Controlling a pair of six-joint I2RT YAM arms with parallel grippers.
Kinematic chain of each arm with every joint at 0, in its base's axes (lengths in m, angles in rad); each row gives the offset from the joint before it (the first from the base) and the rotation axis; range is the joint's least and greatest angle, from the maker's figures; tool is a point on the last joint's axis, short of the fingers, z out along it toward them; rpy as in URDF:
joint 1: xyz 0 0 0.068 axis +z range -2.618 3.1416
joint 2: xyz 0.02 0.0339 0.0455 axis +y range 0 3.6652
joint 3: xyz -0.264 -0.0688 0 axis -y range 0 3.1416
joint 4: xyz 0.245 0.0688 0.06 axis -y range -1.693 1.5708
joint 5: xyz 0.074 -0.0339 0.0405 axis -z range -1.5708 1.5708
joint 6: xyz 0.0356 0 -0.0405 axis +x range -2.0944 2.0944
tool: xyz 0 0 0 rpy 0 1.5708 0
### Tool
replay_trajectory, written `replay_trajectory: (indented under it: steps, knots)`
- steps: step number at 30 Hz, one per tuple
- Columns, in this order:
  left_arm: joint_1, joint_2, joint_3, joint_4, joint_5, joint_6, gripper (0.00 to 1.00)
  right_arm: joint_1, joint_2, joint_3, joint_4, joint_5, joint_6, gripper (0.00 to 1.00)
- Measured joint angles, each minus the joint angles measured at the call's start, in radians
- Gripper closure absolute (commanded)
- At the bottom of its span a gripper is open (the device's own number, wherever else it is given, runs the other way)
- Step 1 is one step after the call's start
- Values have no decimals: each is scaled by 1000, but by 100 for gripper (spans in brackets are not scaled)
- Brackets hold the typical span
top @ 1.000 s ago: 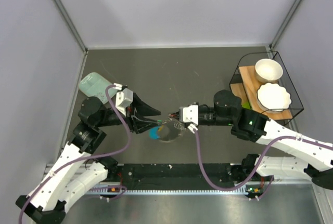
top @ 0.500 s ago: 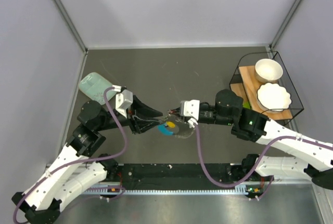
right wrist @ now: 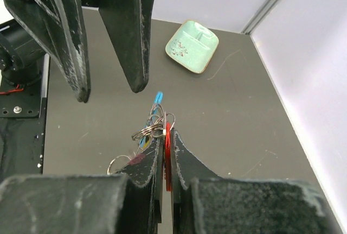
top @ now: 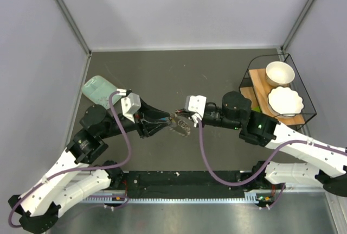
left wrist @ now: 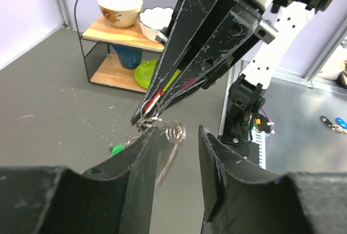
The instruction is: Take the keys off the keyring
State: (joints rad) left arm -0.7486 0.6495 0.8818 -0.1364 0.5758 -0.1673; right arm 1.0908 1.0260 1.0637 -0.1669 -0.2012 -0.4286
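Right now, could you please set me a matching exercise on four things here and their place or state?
1. left gripper
2. right gripper
3. mint-green tray
4. round white bowl

A. on the wire rack's top shelf
B. shut on the red key
C. open
D. on the table, by its left edge

Pairs: 1-C, 2-B, 3-D, 4-A.

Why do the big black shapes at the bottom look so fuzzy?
Left wrist view: the left gripper sits close to the lens, so it blurs; the rack behind looks sharp. Right wrist view: same for the right gripper; the mint-green tray is crisp.
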Motion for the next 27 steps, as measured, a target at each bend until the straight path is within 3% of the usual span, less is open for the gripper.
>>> replay_trajectory:
  steps: [13, 27]
  knots:
    - [-35, 12, 0, -46, -142, 51, 59, 0, 60, 88, -85, 93, 82, 100]
    - [-38, 19, -114, 48, -241, 30, 53, 0, 143, 215, -282, 181, 161, 100]
